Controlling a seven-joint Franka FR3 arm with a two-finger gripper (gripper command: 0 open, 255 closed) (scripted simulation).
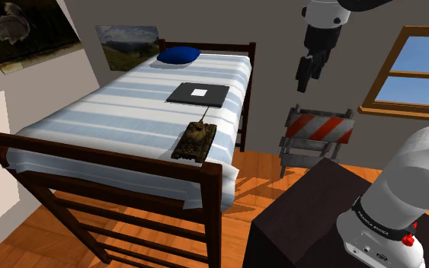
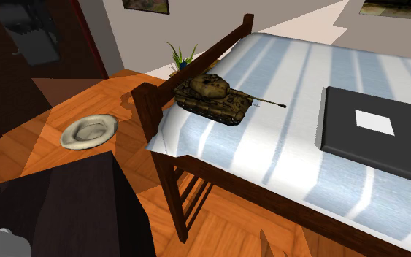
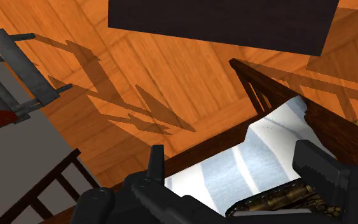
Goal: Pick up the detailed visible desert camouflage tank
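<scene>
the black gripper (image 1: 305,79) hung high in the air, to the right of the striped bed (image 1: 91,116), its fingers apart and holding nothing. the camouflage tank (image 1: 195,140) stood on the bed near the wooden footboard (image 1: 106,164), with a black book (image 1: 198,94) farther behind it.
</scene>
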